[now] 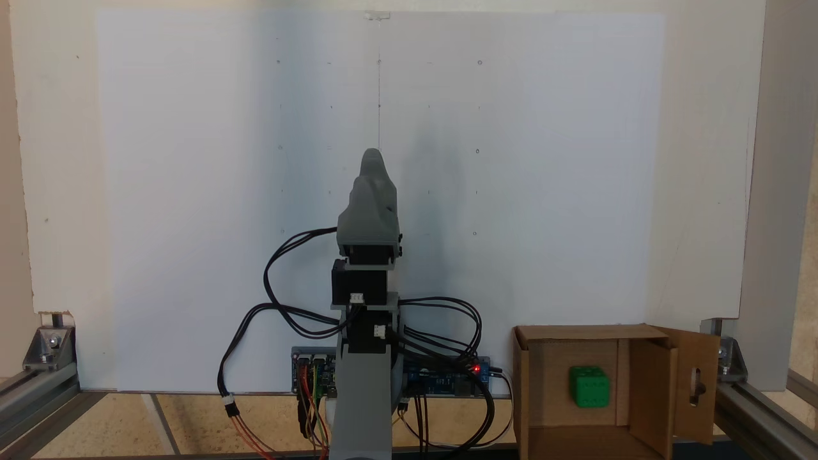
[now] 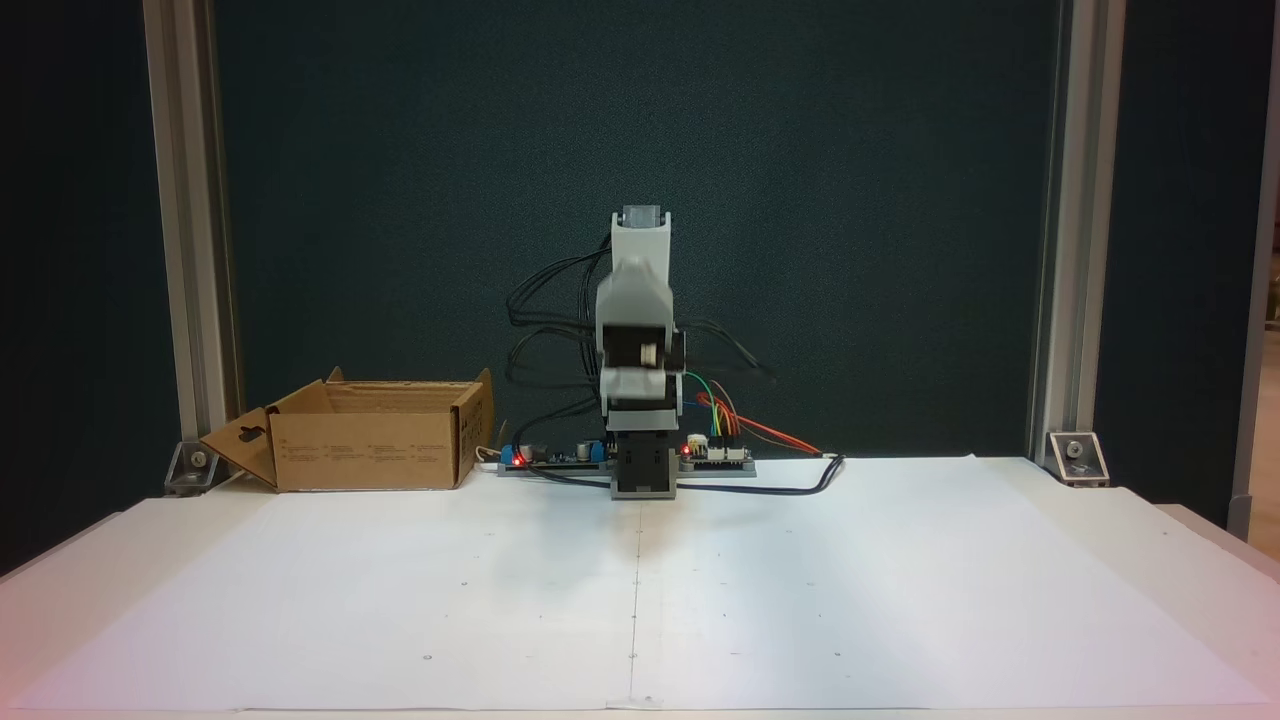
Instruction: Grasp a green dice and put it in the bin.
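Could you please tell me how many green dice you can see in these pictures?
1. The die lies inside the box, seen from above in a fixed view. In the other fixed view the box walls hide its inside, so nothing more can be counted there.

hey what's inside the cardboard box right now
The green dice lies on the floor of the box, alone as far as the view from above shows. In the front view the box's wall hides its inside.

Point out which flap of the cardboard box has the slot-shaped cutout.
It is the flap swung outward at the right of the bin in a fixed view, beyond the green dice. The other flaps are plain cardboard without any hole.
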